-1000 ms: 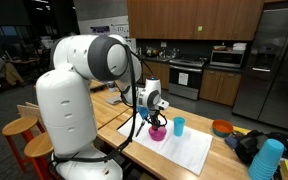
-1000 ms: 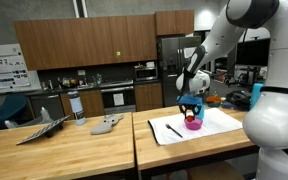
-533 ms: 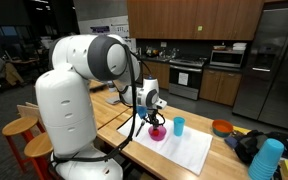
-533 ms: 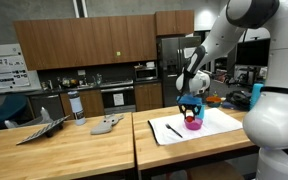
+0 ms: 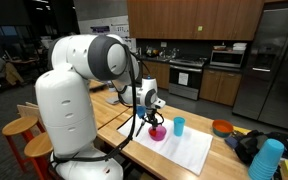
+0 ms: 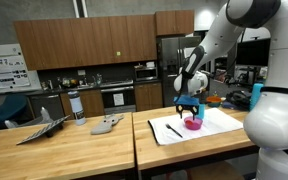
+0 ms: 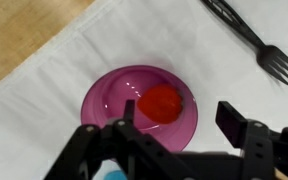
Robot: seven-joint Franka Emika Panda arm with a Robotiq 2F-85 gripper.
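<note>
A magenta bowl (image 7: 99,95) sits on a white mat (image 7: 44,120) and holds a red, rounded fruit-like thing (image 7: 161,102). My gripper (image 7: 181,115) hangs just above the bowl, open and empty, its two black fingers (image 7: 234,118) standing either side of the red thing without touching it. In both exterior views the gripper (image 5: 154,117) (image 6: 189,107) points down over the bowl (image 5: 157,133) (image 6: 193,124).
A black fork (image 7: 254,40) (image 6: 172,129) lies on the mat beside the bowl. A blue cup (image 5: 179,126) stands just behind the bowl. The mat (image 5: 184,150) lies on a wooden table (image 6: 74,150). An orange bowl (image 5: 222,127) and dark items sit at the table's far end.
The gripper has opened wider above the bowl. The red thing stays in the bowl.
</note>
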